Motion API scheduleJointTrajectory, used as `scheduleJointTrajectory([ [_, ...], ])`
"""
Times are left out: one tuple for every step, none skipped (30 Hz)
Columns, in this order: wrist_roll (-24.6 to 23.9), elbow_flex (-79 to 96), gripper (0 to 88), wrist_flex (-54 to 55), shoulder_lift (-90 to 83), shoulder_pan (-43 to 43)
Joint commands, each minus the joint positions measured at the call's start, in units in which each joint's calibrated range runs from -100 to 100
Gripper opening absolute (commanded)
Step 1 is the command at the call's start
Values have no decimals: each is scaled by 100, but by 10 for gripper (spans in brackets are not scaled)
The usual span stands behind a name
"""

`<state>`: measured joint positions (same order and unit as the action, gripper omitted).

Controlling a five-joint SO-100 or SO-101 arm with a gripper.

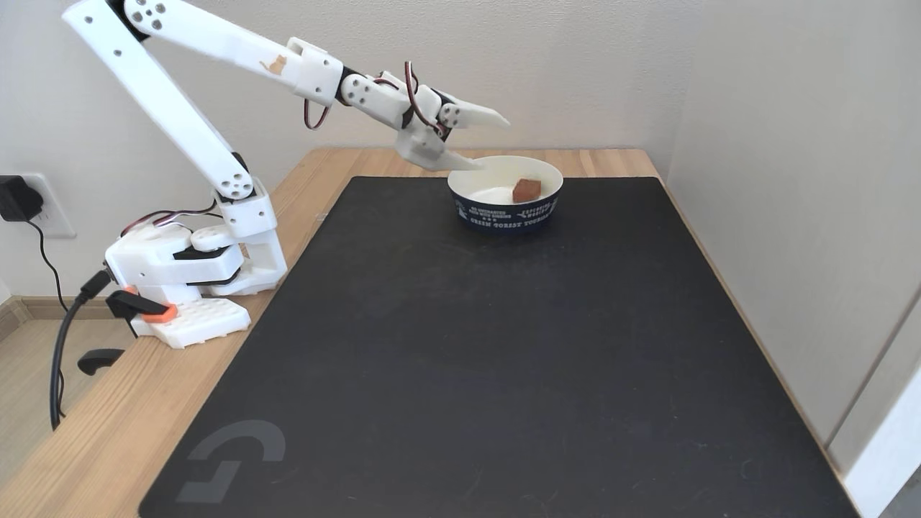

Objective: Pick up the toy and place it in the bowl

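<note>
The reddish-brown toy (527, 190) lies inside the bowl (504, 214), tilted against its right inner wall. The bowl is cream-white inside and navy outside with white lettering, and it stands near the far edge of the black mat. My white gripper (495, 141) hangs just above the bowl's left rim, open, with one finger pointing right above the bowl and the other reaching down to the rim. Nothing is between its fingers.
A large black mat (504, 360) covers most of the wooden table (108, 432). The arm's base (187, 273) is clamped at the table's left edge, with cables (61, 345) hanging off. Walls stand close behind and on the right.
</note>
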<state>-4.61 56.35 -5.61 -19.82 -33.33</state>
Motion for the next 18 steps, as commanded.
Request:
scheduleJointTrajectory([
  [-30, -160, 100, -31, -340, 201],
  [-14, -160, 63, -31, -440, 301],
  [22, -70, 13, -48, -749, 535],
  [28, 38, 20, -82, -940, 719],
  [28, 174, 24, -150, -1182, 928],
  [33, 336, 22, -235, -1466, 1163],
  [33, 507, 21, -336, -1757, 1380],
  [69, 868, 21, -531, -2341, 1857],
  [148, 1066, 21, -632, -2641, 2083],
  [236, 1228, 21, -709, -2925, 2284],
  [335, 1390, 21, -793, -3225, 2459],
  [403, 1544, 21, -878, -3483, 2601],
  [513, 1832, 21, -1115, -3967, 2886],
  [534, 1967, 21, -1225, -4192, 3011],
  [534, 2111, 21, -1318, -4400, 3112],
  [534, 2274, 21, -1420, -4609, 3212],
  [534, 2562, 21, -1640, -4992, 3338],
  [534, 2706, 21, -1767, -5175, 3371],
])
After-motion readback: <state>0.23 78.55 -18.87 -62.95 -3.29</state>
